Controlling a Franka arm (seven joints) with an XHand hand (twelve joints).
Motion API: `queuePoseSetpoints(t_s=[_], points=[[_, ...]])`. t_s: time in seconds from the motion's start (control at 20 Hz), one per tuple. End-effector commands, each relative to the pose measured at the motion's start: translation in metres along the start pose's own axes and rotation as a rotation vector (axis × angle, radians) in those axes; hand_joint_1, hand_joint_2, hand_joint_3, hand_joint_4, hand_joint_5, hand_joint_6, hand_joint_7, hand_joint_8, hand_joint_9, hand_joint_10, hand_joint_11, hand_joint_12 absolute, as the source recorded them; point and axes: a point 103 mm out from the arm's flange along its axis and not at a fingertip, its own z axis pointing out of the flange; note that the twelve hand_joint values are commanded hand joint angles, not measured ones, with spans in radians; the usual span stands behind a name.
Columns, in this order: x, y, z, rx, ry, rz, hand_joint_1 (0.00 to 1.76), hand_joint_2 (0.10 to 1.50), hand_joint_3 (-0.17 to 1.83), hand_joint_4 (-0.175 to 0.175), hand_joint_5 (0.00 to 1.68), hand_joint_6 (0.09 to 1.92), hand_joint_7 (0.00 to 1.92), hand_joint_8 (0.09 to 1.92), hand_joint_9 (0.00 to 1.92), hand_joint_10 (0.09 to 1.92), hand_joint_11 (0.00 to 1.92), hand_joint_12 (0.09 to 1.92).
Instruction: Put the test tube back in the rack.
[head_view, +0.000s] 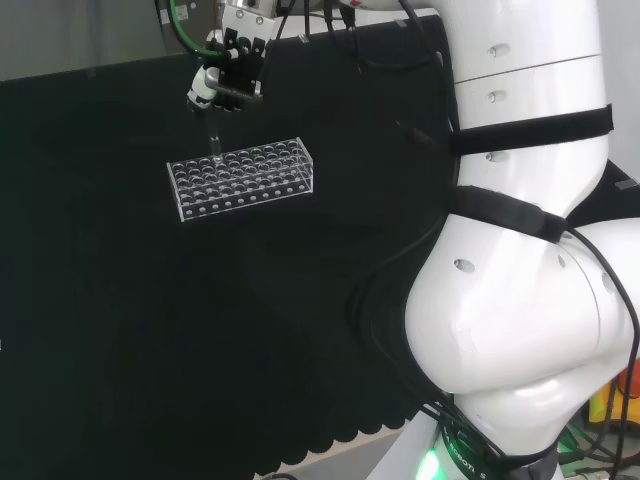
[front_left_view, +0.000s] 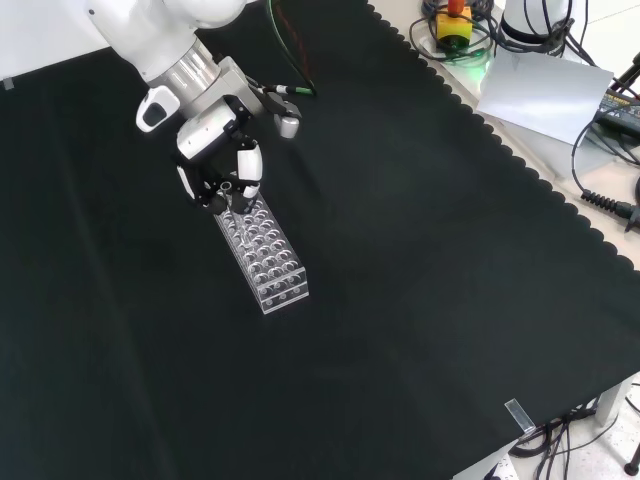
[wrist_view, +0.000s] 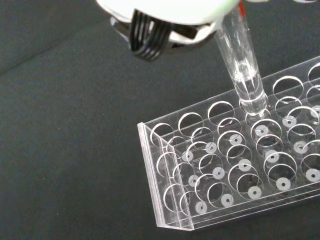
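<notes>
Wrist view shows the clear test tube (wrist_view: 242, 65), its tip at a hole in the clear rack (wrist_view: 240, 170); the hand (head_view: 228, 82) has fingers curled round it.

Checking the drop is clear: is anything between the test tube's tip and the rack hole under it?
No. In the wrist view the test tube tip sits right at a hole of the rack, nothing between.
</notes>
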Motion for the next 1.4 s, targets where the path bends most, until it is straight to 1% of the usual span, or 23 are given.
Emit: queuePoseSetpoints(t_s=[0.05, 0.9, 1.2, 1.4], points=[[-0.001, 0.001, 0.003, 0.002, 0.003, 0.000, 1.22, 0.68, 0.61, -0.175, 1.29, 0.61, 1.67, 0.59, 1.53, 0.60, 1.07, 1.09], [-0.003, 0.009, 0.010, 0.030, -0.002, 0.012, 1.22, 0.68, 0.61, -0.175, 1.29, 0.61, 1.67, 0.59, 1.53, 0.60, 1.07, 1.09], [-0.010, 0.013, 0.018, 0.041, 0.004, 0.020, 1.22, 0.68, 0.61, -0.175, 1.29, 0.61, 1.67, 0.59, 1.53, 0.60, 1.06, 1.09], [-0.025, 0.021, 0.031, 0.052, 0.014, 0.023, 1.22, 0.68, 0.61, -0.175, 1.29, 0.61, 1.67, 0.59, 1.53, 0.60, 1.06, 1.09]])
